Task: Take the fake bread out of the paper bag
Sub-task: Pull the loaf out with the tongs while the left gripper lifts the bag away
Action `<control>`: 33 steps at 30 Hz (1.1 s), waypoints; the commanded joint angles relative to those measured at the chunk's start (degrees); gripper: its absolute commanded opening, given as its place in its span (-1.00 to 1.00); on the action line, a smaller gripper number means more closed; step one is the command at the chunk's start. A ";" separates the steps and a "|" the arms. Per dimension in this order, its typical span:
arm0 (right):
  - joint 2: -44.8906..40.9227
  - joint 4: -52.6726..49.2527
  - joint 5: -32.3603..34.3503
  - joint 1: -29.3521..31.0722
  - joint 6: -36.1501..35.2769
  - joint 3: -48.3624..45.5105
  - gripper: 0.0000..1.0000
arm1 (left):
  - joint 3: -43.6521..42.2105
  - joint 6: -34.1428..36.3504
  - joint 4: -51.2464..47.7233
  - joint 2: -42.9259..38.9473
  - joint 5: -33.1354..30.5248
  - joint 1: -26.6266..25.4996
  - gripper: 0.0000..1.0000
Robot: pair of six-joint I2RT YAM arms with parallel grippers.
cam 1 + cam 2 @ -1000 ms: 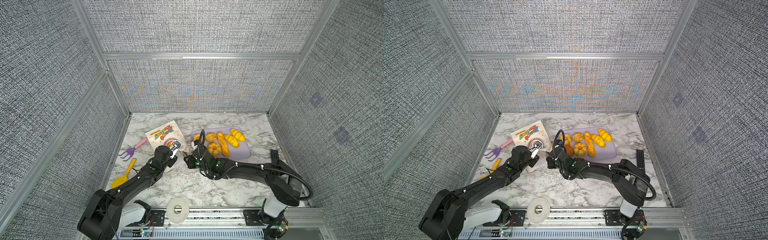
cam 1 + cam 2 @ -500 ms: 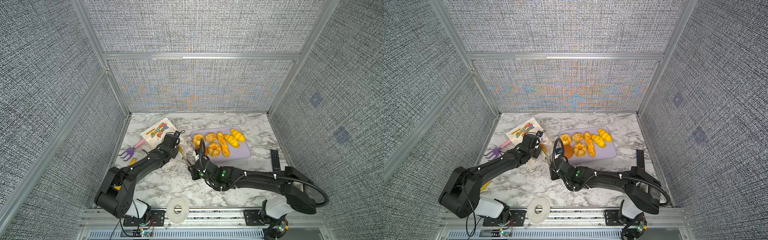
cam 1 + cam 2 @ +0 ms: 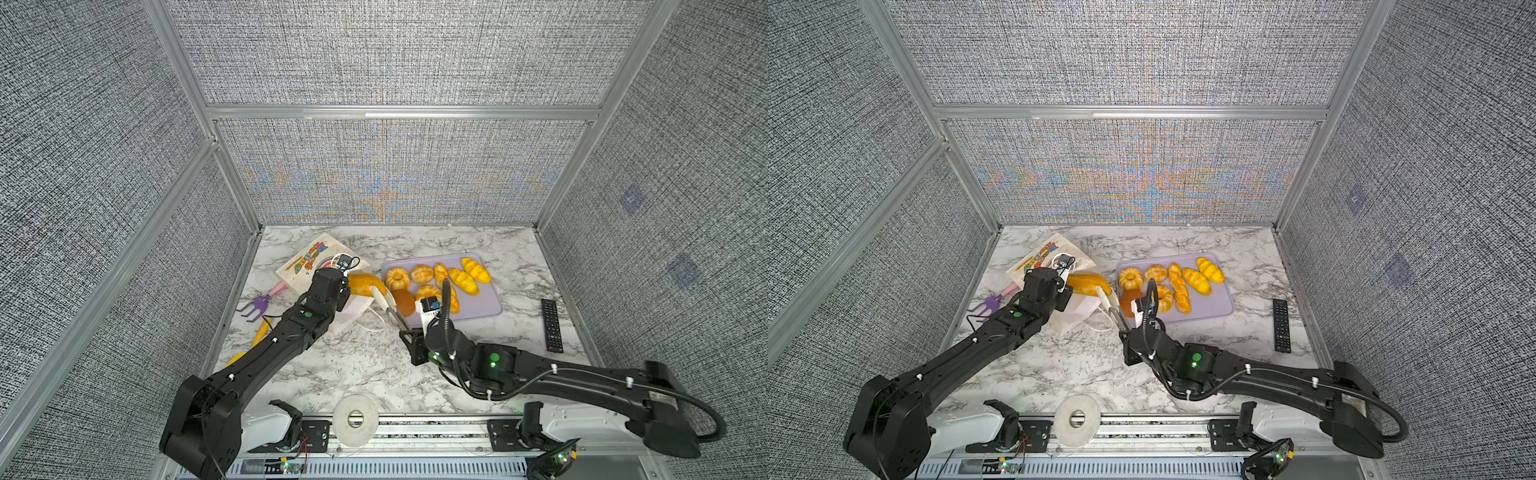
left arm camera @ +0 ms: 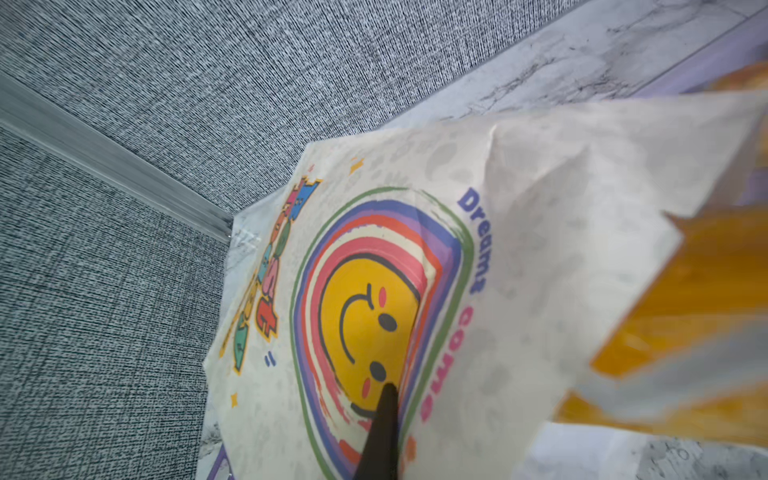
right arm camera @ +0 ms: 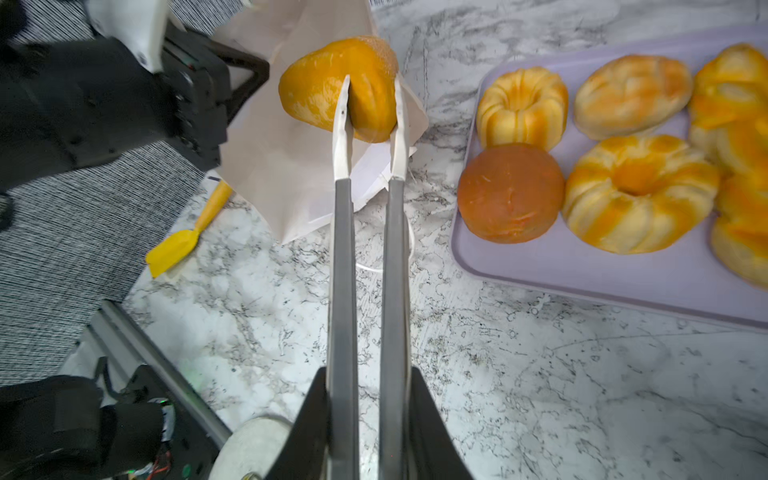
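Marble-patterned tabletop (image 3: 353, 365) inside grey woven-fabric walls (image 3: 395, 62) with aluminium framing (image 3: 403, 113)

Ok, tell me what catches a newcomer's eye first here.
A glossy orange long loaf pokes from the mouth of the paper bag, left of centre, pinched by the right end effector. To its right in a top view, a lilac tray holds a cluster of golden toy breads.
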 commanded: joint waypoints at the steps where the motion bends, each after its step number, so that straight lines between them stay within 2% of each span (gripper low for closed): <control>1: -6.91 -4.53 3.90 0.68 -0.98 1.13 -1.00 | 1.76 2.18 3.94 -1.24 -2.61 0.08 -1.00; 7: -20.70 -12.07 4.04 0.81 -1.97 3.05 -1.00 | 13.36 -1.61 -3.25 1.82 -4.66 0.31 -1.00; 12: -30.32 -15.66 3.58 0.77 -3.68 4.86 -1.00 | 21.91 -5.99 -11.03 7.66 -3.16 2.58 -1.00; 17: -32.59 -26.40 5.60 0.81 -6.14 11.81 -1.00 | 29.47 -13.96 -18.74 13.35 1.98 6.96 -1.00; 23: -33.34 -38.62 15.51 0.81 -5.83 16.33 -1.00 | 39.09 -19.83 -27.86 20.17 7.92 9.75 -1.00; 28: -34.68 -45.38 25.32 0.81 -3.38 16.32 -1.00 | 44.21 -24.54 -30.97 22.71 19.13 13.03 -1.00; 33: -36.57 -47.02 27.60 0.80 -2.66 13.98 -1.00 | 44.67 -32.25 -30.97 24.32 32.16 19.53 -1.00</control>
